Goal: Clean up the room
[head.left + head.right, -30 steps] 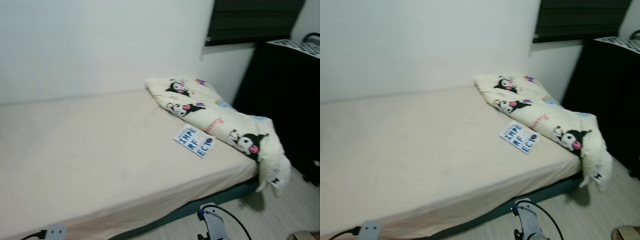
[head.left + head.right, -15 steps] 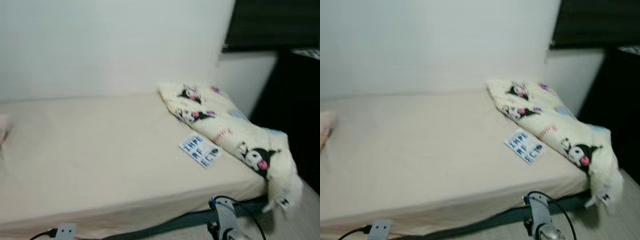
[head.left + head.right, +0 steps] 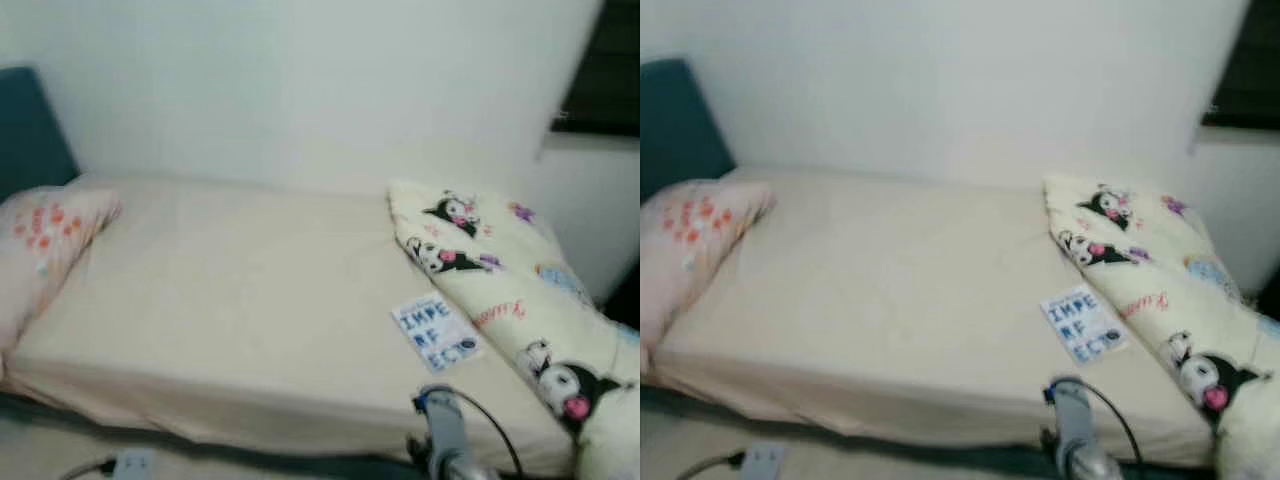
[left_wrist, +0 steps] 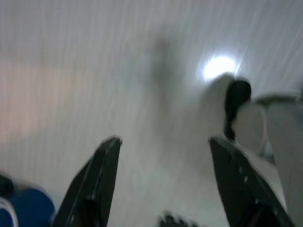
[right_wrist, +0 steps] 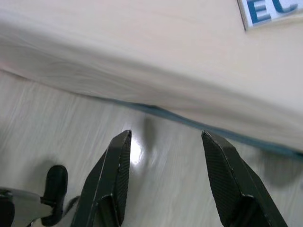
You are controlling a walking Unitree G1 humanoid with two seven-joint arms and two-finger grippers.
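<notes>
You had a bed (image 3: 240,300) w/ a cream sheet across the centre of the head view, a plain white wall (image 3: 300,90) behind it and pale wood-look floor (image 5: 156,175) under the right wrist cam. A teal headboard (image 3: 30,125) sat at upper left, w/ a pink floral pillow (image 3: 45,245) just below it at the left edge. A cream comforter (image 3: 500,270) printed w/ black cartoon characters ran down the right side, and a dark window blind (image 3: 605,80) was at upper right. A white book (image 3: 435,333) lay flat on the sheet just beside the comforter, lower right of centre; blue block letters read approx "IMPE / RF / ECTO", blurred. Right gripper (image 5: 165,179) hung over the floor by the bed edge, jaws wide, nothing between them; left gripper (image 4: 165,182) also wide apart over floor. Vs 0.5 s ago the whole view had swung left: pillow and headboard came into the frame, and the book and comforter sat further right in it.
</notes>
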